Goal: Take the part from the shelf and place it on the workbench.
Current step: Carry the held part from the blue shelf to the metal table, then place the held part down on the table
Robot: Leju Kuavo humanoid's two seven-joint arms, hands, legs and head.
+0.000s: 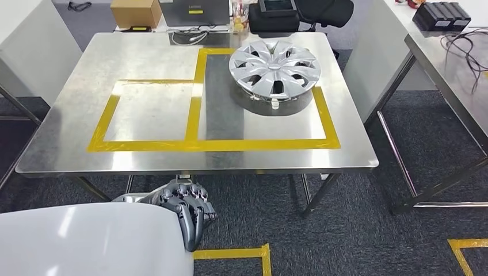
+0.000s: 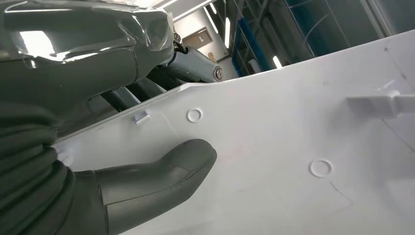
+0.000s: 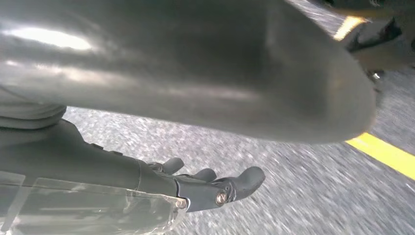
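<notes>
Panel [image 1: 86, 238], white plastic, one: near left, below the counter's [image 1: 69, 115] near edge, long axis running left to right. Left robot hand [image 2: 147, 181] grips its right end, thumb against its inner face, fingers curled over the edge. Right robot hand [image 3: 215, 188]: empty, fingers loosely extended above carpet. Hubcap [image 1: 275, 67], one, on counter, far right.

The grey laptop [image 1: 194, 11] beyond the workbench [image 1: 69, 109] carries a small printed word, seemingly "Lenovo", though too tiny to confirm. Nothing else legible appears.
</notes>
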